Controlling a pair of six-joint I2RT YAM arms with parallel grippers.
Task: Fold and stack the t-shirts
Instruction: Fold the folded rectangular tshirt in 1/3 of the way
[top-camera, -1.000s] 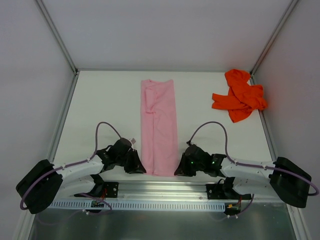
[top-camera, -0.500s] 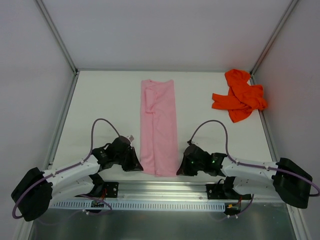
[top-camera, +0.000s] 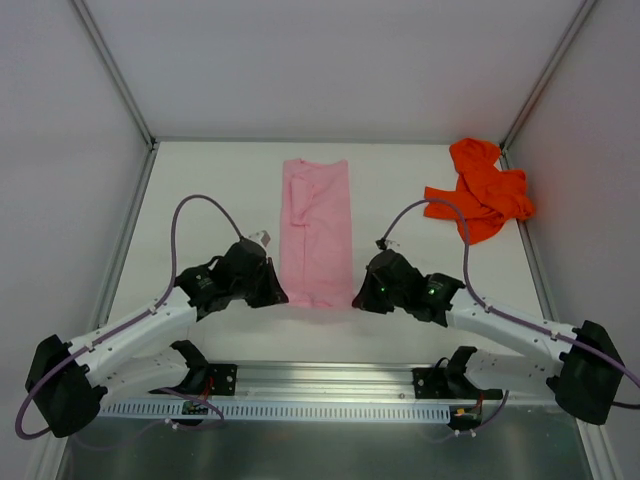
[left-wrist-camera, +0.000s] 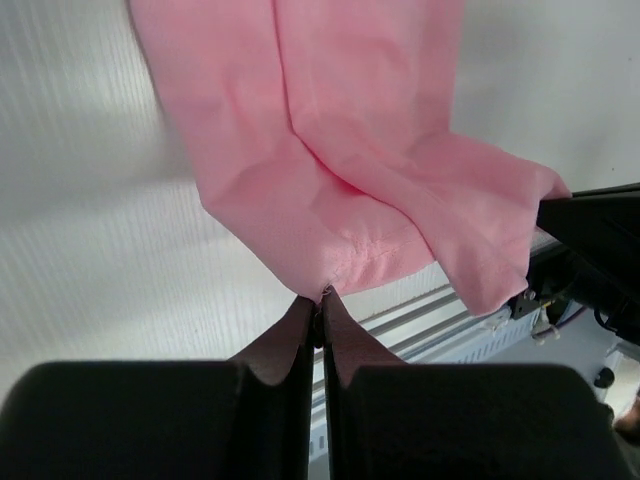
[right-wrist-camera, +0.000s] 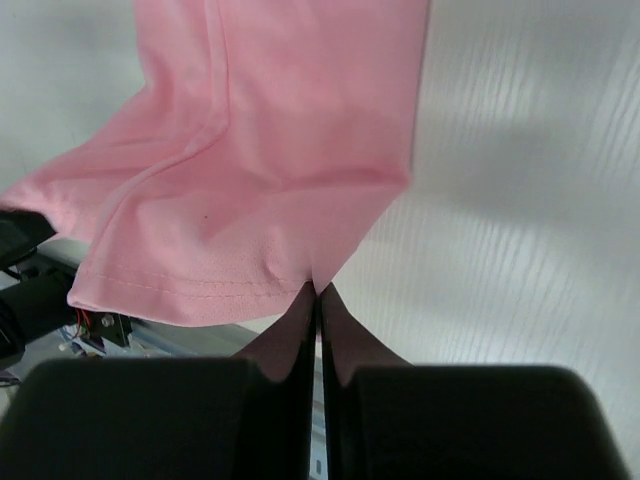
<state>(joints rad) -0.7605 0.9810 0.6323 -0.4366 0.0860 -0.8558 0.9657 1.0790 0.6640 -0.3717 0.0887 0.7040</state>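
The light pink t-shirt (top-camera: 318, 225) lies as a long narrow strip down the middle of the table. My left gripper (top-camera: 277, 296) is shut on its near left corner (left-wrist-camera: 330, 280). My right gripper (top-camera: 358, 298) is shut on its near right corner (right-wrist-camera: 320, 270). Both hold the near hem lifted off the table, and it sags between them. The bright orange-red t-shirt (top-camera: 480, 190) lies crumpled at the far right, away from both grippers.
White walls with metal posts close the table (top-camera: 210, 200) at left, back and right. A metal rail (top-camera: 320, 385) with the arm bases runs along the near edge. Purple cables loop above both arms.
Both grippers have moved away from the near edge toward the back, carrying the pink shirt's near hem with them. The visible strip is now shorter. The orange-red shirt has not moved.
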